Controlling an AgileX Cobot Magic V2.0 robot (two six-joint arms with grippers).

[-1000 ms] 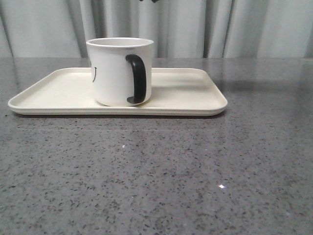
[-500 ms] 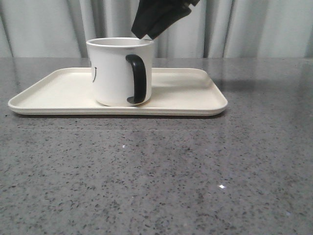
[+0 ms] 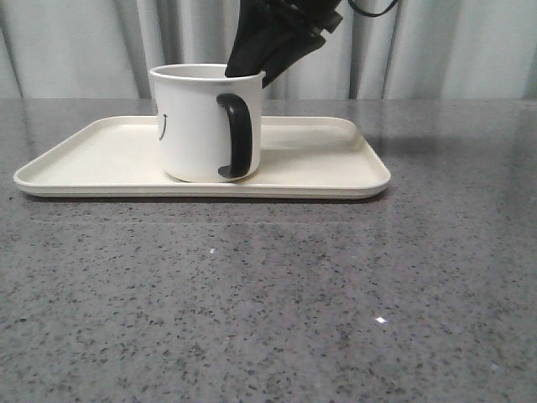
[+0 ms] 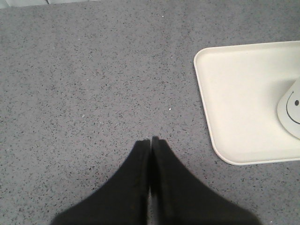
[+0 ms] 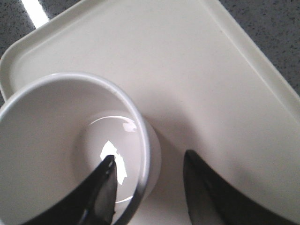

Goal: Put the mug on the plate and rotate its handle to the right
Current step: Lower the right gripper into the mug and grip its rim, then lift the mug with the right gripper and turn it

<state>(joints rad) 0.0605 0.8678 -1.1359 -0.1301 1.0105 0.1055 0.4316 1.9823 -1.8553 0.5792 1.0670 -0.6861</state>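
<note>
The white mug (image 3: 195, 126) stands upright on the cream plate (image 3: 319, 168), its black handle (image 3: 236, 136) facing the camera, slightly right of centre. Part of the smiley face (image 3: 164, 126) shows on its left side. My right gripper (image 3: 252, 74) comes down from above at the mug's right rim. In the right wrist view the gripper (image 5: 149, 161) is open and straddles the mug's wall (image 5: 143, 154): one finger inside the mug, one outside over the plate (image 5: 211, 70). My left gripper (image 4: 151, 139) is shut and empty over bare table, left of the plate's corner (image 4: 220, 93).
The grey speckled table (image 3: 268, 294) stretches in front of the plate. A grey curtain (image 3: 84, 42) hangs behind the table. The mug's base (image 4: 291, 110) shows at the edge of the left wrist view.
My right gripper came into the front view from above and has lowered to the mug's right rim. The mug and plate have not moved.
</note>
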